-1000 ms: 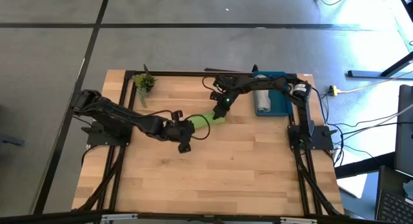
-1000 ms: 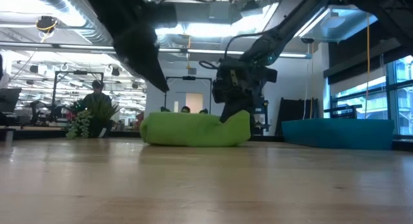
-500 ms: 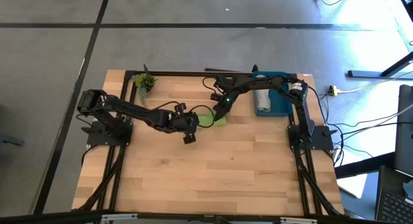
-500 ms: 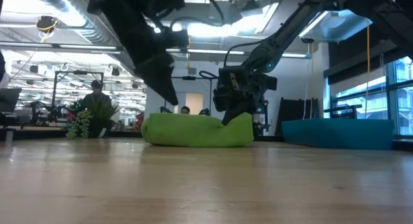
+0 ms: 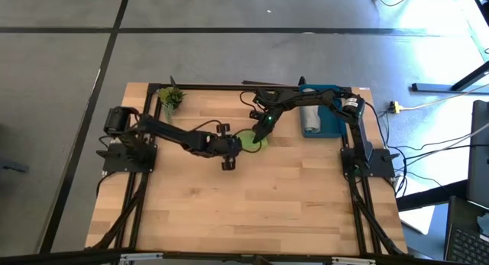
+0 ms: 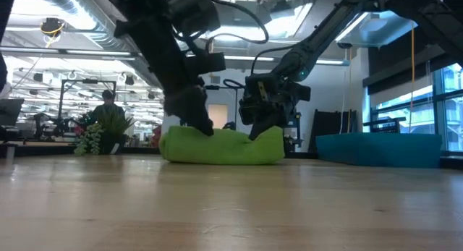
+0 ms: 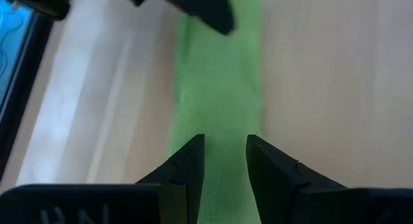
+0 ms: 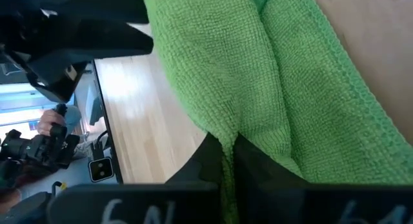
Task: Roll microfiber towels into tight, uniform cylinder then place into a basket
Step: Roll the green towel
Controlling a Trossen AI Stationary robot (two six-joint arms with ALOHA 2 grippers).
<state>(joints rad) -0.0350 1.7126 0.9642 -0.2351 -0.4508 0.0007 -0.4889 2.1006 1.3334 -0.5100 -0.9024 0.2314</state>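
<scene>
Towels, two in all: green towel (image 5: 252,140) rolled into a long bundle near the middle of the tabletop's far half, grey towel (image 5: 310,118) rolled and lying inside the basket (image 5: 334,121). One blue basket, close to the far right corner of the tabletop (image 5: 260,204). One plant sprig (image 5: 171,98) near the far left corner. Two arms, both over the green roll.

Wide bare wood across the whole near half of the tabletop and along the left edge; little room between the two grippers, crowded together at the roll.

Left gripper (image 7: 222,161) reaching in low from the left edge, arm stretched nearly flat, fingers (image 7: 187,166) narrowly parted and coming down just above one end of the roll, not yet resting on the cloth; no cloth is pinched yet. Right gripper (image 8: 227,161) reaching from the far right with elbow raised, wrist tipped down, fingers (image 8: 208,156) clamped tight on a fold at the other end of the green towel.

Person (image 6: 108,106) in the room beyond the far edge.
</scene>
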